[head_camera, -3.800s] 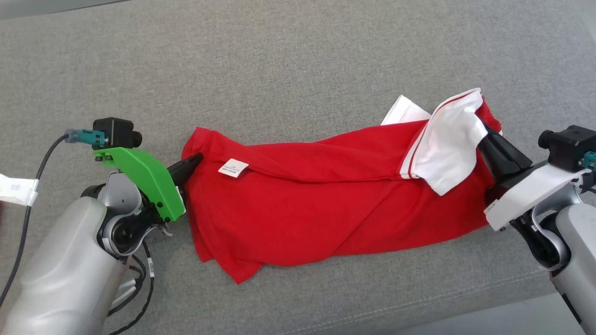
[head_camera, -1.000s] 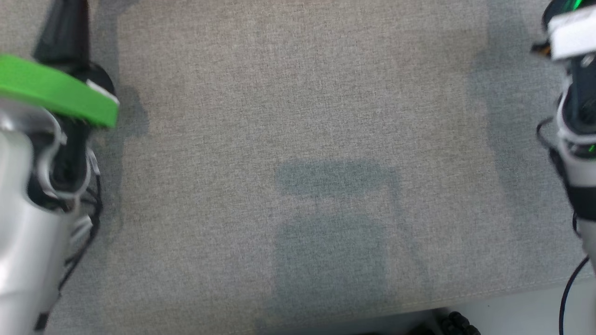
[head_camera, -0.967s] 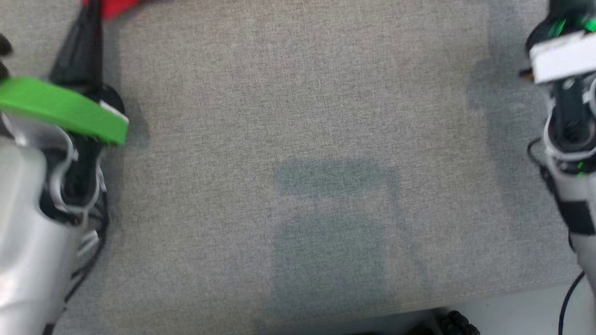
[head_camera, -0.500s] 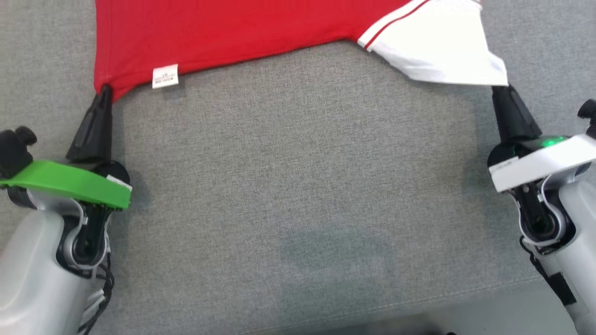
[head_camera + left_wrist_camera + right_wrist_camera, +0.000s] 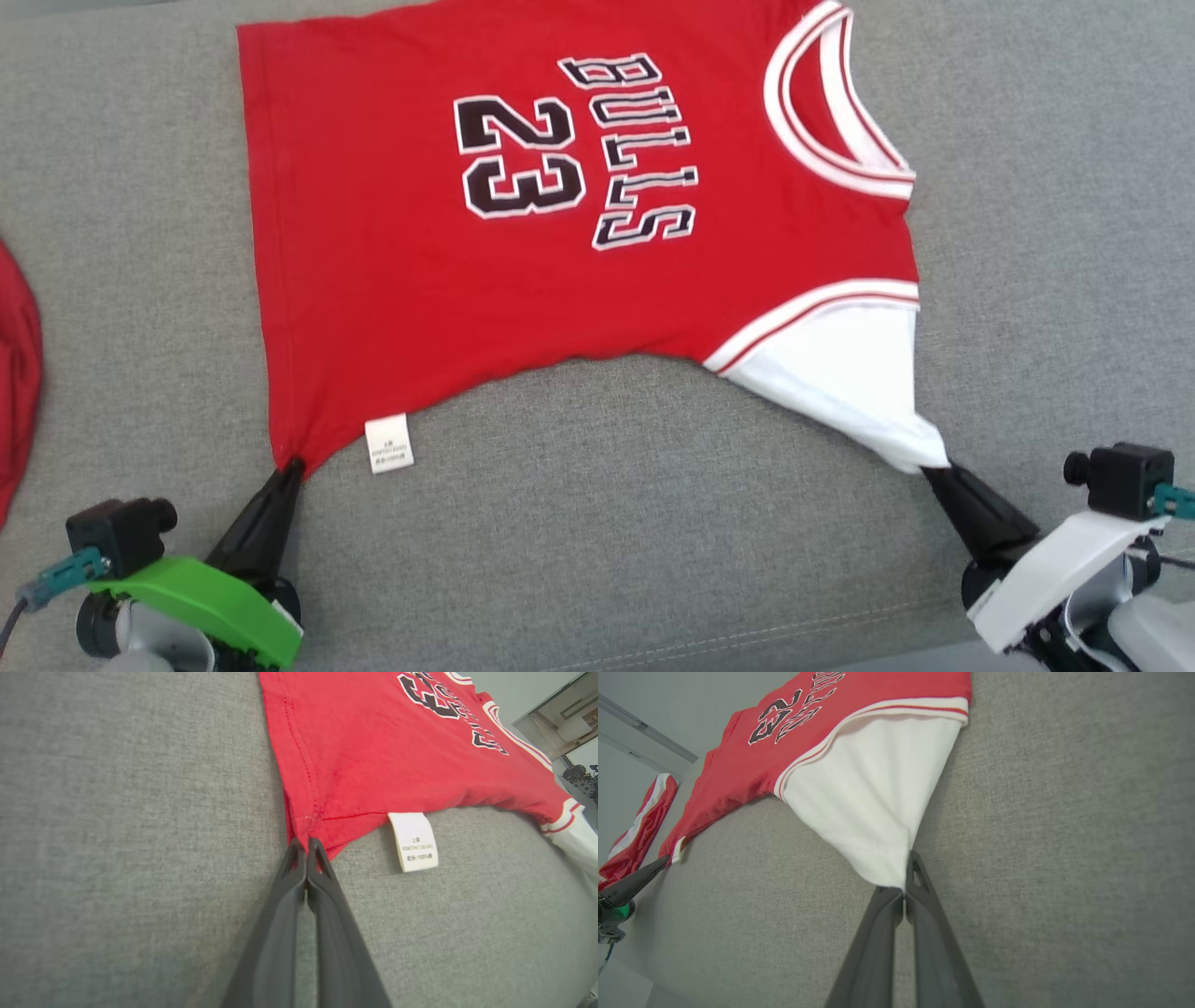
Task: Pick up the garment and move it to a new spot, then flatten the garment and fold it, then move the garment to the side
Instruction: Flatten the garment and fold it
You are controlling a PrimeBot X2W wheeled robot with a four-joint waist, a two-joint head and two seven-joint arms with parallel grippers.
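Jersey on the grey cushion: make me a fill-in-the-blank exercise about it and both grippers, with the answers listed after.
1. The red jersey spread on the grey cushion shows the number ____.
2. The left gripper, jaws shut, pinches the hem corner beside the care label, whose colour is ____.
3. The right gripper, jaws shut, pinches the tip of the jersey's white ____.
4. The lettering beside the number reads ____.

Missing words: 23; white; sleeve; BULLS
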